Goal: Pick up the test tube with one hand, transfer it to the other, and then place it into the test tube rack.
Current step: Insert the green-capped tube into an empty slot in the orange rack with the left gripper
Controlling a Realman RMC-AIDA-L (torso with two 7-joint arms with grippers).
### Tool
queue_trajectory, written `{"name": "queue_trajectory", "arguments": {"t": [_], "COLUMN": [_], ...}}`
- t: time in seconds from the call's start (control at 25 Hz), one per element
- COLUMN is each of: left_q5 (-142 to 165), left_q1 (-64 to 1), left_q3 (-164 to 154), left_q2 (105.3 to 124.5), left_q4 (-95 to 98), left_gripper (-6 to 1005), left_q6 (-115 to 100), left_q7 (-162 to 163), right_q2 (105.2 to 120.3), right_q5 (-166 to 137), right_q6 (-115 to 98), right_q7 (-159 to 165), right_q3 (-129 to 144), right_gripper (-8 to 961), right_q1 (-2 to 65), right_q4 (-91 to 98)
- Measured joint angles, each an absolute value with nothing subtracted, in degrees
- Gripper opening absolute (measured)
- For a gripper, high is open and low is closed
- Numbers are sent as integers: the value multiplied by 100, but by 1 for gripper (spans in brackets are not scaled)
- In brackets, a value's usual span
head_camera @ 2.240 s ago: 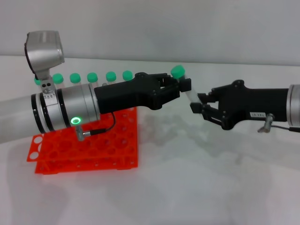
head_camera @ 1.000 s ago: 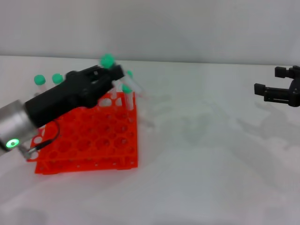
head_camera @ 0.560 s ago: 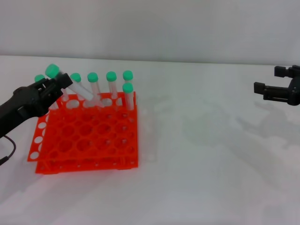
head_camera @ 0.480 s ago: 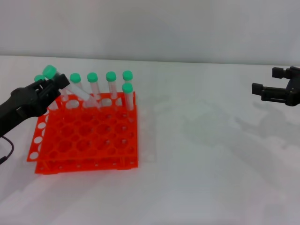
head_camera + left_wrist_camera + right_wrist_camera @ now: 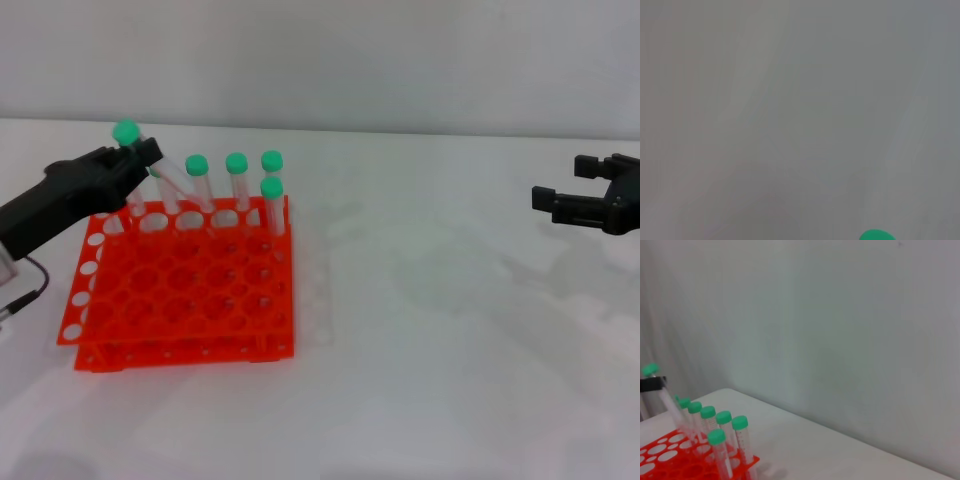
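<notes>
left gripper [image 5: 140, 160] clamped on test tube [image 5: 128, 140], tilted over test tube rack [image 5: 180, 290] back row, right gripper [image 5: 580, 200] spread wide, holding nothing, well apart

The left gripper [image 5: 140, 158] is now over the far left corner of the test tube rack [image 5: 180, 290], no longer out in the middle near the right gripper [image 5: 575, 195]. The test tube [image 5: 133, 165] it holds stands more upright than a moment ago, when it leaned strongly over the rack, and its green cap sits higher. The right gripper has drawn back to the right edge and is a little lower, its fingers apart and empty.
</notes>
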State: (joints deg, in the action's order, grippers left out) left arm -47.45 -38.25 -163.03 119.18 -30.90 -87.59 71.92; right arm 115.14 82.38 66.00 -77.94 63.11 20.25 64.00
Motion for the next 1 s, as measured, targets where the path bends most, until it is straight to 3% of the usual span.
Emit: {"name": "queue_trajectory", "arguments": {"t": [0.56, 1.0], "left_q5": [-3969, -3861], "left_q1": [-4491, -4499], "left_q3": [-16303, -16303], "left_q2": [11918, 11918], "left_q4": [-2725, -2646], "left_gripper": [215, 215], "left_q6": [-7922, -7938], "left_q7": [7202, 7256], "right_q2": [11514, 11498], "right_q5": [8219, 8192], "right_q6": [6530, 6524], "right_q7": [-7774, -7741], "right_q3": [6310, 6274], "right_gripper": [858, 858], "right_q1": [2070, 2100], "right_q4": [6380, 6381]}}
